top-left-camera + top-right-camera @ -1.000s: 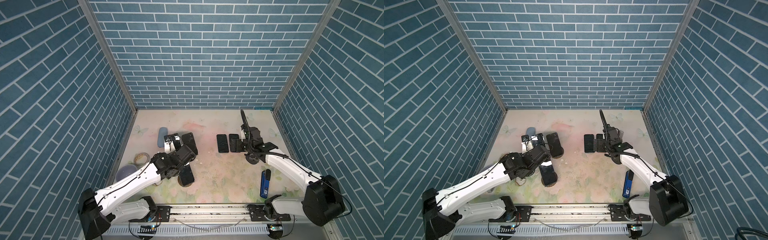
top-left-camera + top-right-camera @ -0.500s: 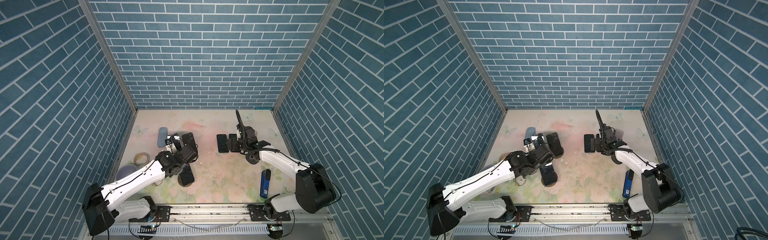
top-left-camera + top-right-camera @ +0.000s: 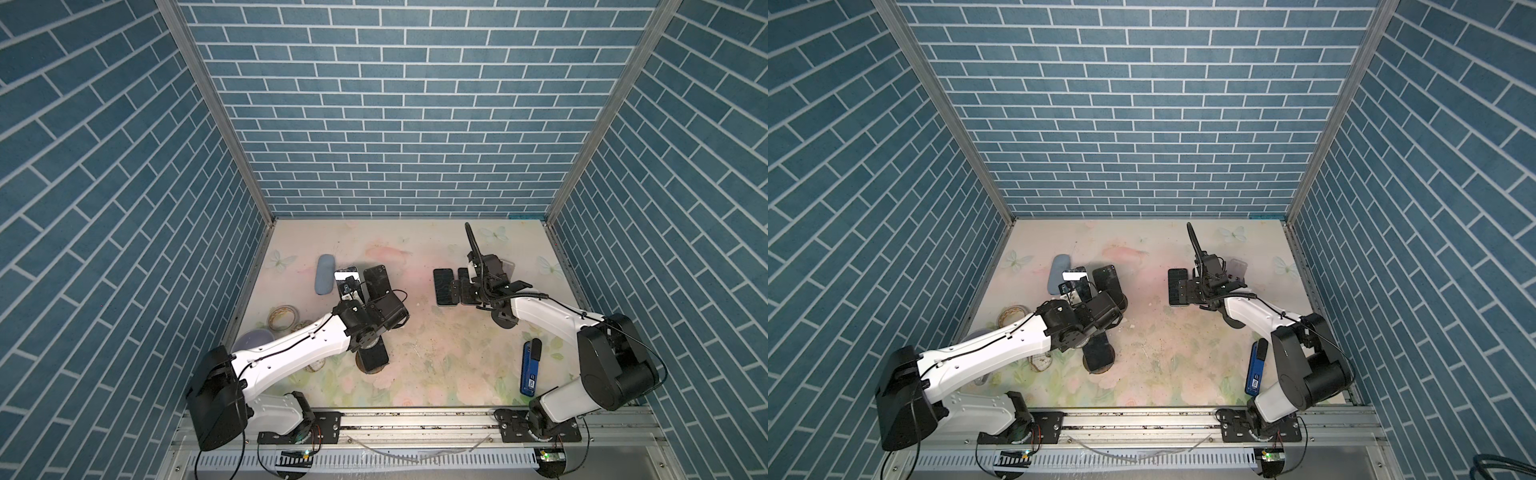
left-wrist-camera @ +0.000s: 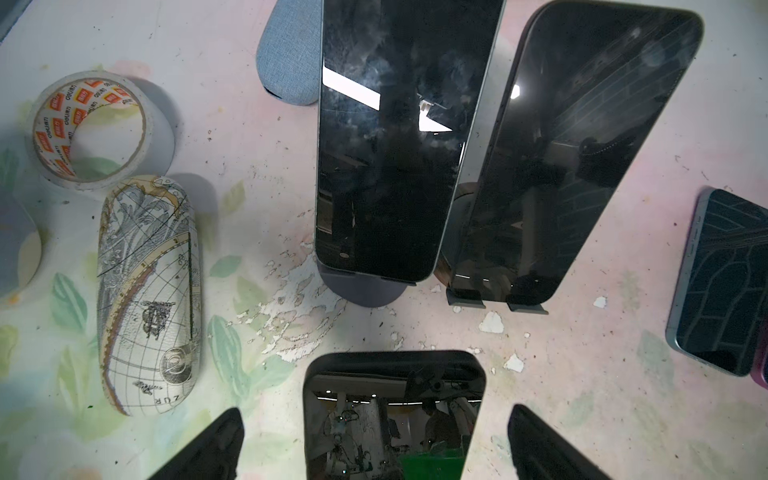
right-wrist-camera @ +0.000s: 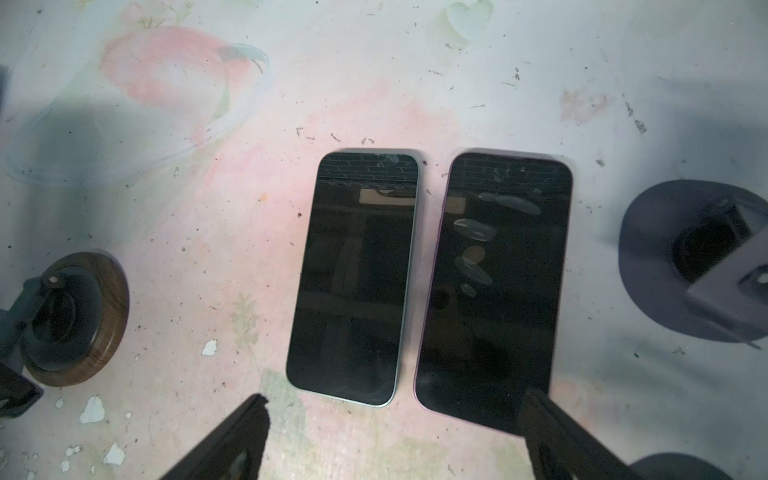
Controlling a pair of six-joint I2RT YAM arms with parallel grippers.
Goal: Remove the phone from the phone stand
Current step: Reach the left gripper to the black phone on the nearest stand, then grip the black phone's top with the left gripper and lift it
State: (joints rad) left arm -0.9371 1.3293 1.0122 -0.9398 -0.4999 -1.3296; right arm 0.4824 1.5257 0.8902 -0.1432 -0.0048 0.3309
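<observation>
1. The left gripper [image 4: 376,411] is spread wide. Its fingers [image 4: 224,449] flank the upper end of a dark phone [image 4: 395,419], with a gap showing on each side.
2. In a top view this phone leans on a round dark stand [image 3: 368,369], partly hidden under the left wrist.
3. Beyond it, two propped phones stand side by side: one [image 4: 395,145] on a grey round base [image 4: 361,289], the other [image 4: 582,145] on a hooked rest [image 4: 494,300].
4. A tape roll [image 4: 95,129] and a map-printed case [image 4: 149,299] lie off to one side.
5. The right gripper [image 5: 397,397] is also spread, above a green-rimmed phone [image 5: 357,274] and a purple-rimmed phone [image 5: 494,291] lying flat. One finger overlaps the purple one's corner, but it does not touch.
</observation>
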